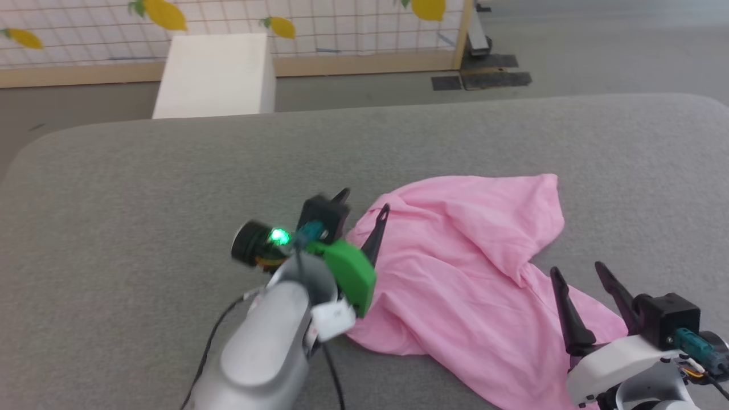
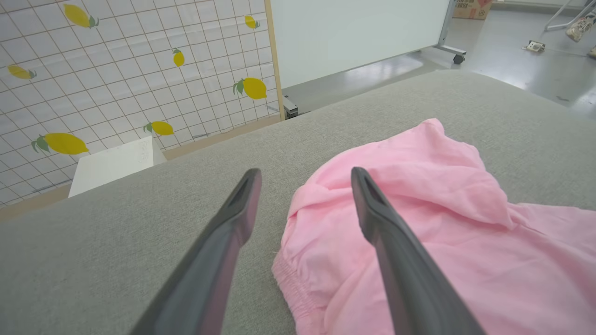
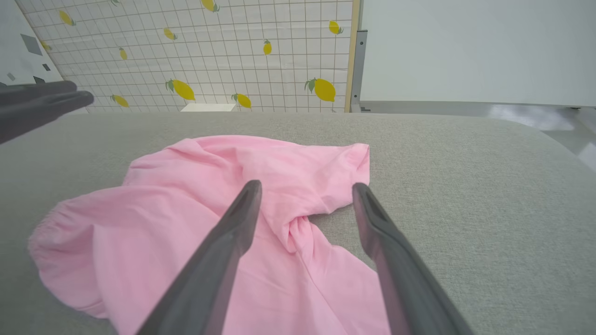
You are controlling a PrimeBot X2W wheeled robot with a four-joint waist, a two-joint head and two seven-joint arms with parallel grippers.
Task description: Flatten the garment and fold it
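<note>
The garment (image 1: 467, 273) is a light pink, wrinkled cloth lying loosely spread on the grey padded table (image 1: 142, 188), right of centre. Its gathered elastic edge (image 2: 286, 279) shows in the left wrist view. My left gripper (image 1: 364, 208) hovers open at the garment's left edge; one finger is over bare table, the other over pink cloth (image 2: 419, 186). My right gripper (image 1: 575, 273) stands open over the garment's near right part, where the cloth bunches into a twisted fold (image 3: 298, 228). Nothing is held between either pair of fingers.
A white box (image 1: 213, 74) stands on the floor beyond the table's far edge. Behind it runs a tiled screen with lemon prints (image 1: 342, 25) on a wooden frame. The table's left half and far strip are bare grey fabric.
</note>
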